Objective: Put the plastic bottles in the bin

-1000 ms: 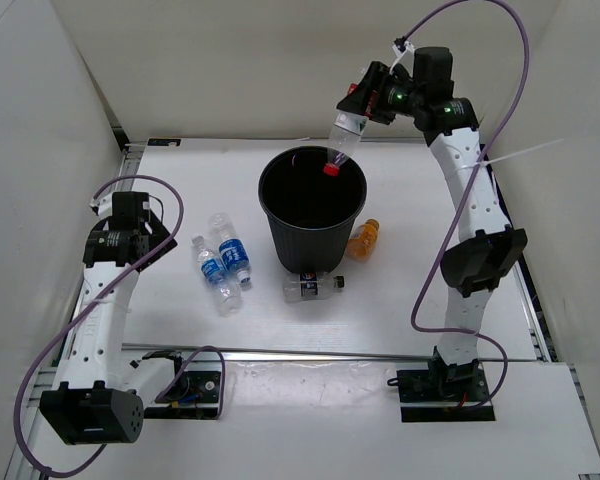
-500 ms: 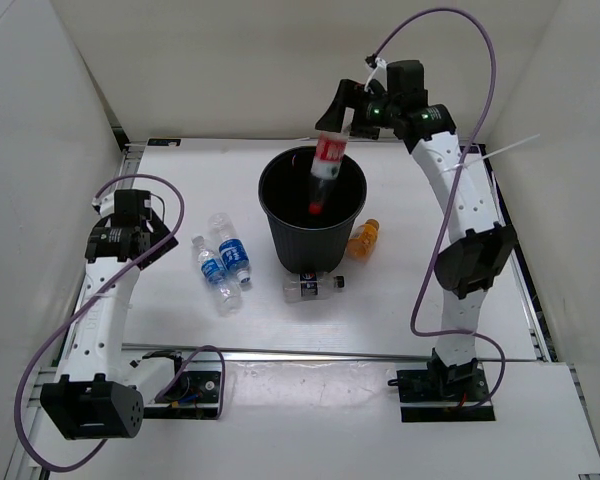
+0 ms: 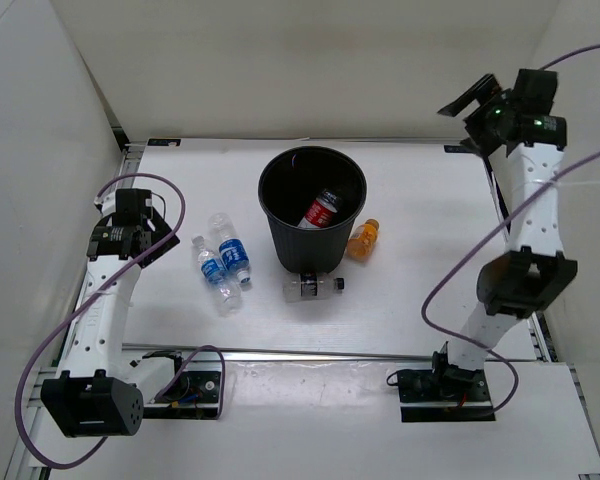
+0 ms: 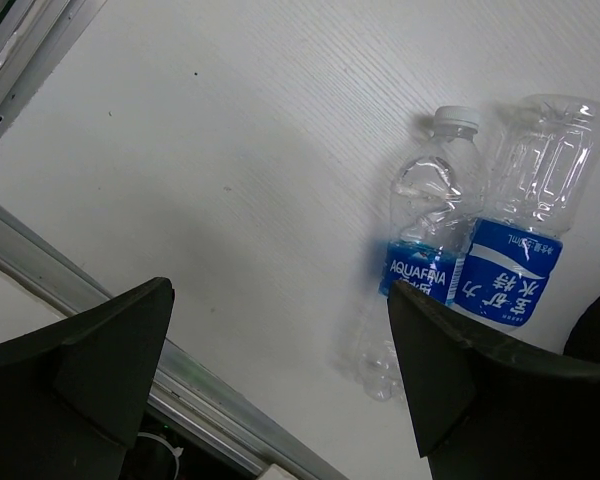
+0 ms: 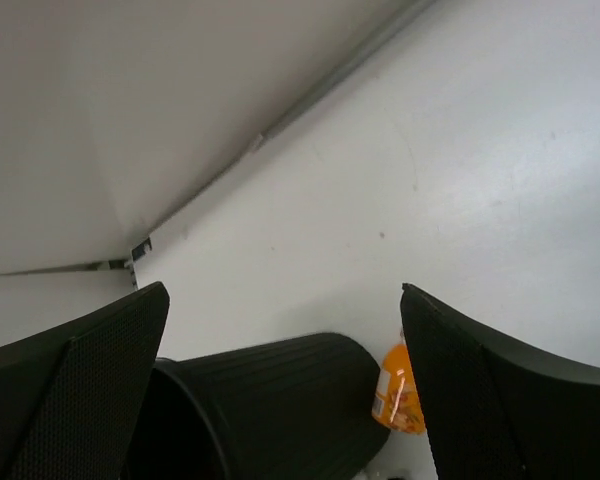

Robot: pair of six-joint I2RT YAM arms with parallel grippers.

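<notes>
The bottles left on the white desk (image 3: 420, 200) look empty and thin-walled. They should be very light, easy to dent, and smooth and round enough to roll away from a sideways nudge. The best hold is probably a gentle one across the labelled middle, with the fingers square to the bottle's length.

The clear crumpled plastic bottle with a blue Aquafina label and white cap (image 4: 432, 215) lies touching a clear ribbed plastic bottle with a blue label (image 4: 536, 200), left of the round black plastic bin (image 3: 310, 255). That leaves no room for a finger between them, so an outer side or an end is the likelier way in.

A clear bottle with a dark label and black cap (image 3: 313, 287) lies on its side against the bin's near base, and a small orange bottle (image 3: 363, 238) lies just to its right. A red-labelled bottle (image 3: 321, 211) is already inside the bin.

The left gripper (image 4: 280, 300) hovers near the blue pair, spread wide and empty. The right gripper (image 5: 283, 292) is also wide and empty, raised high at the far right.
</notes>
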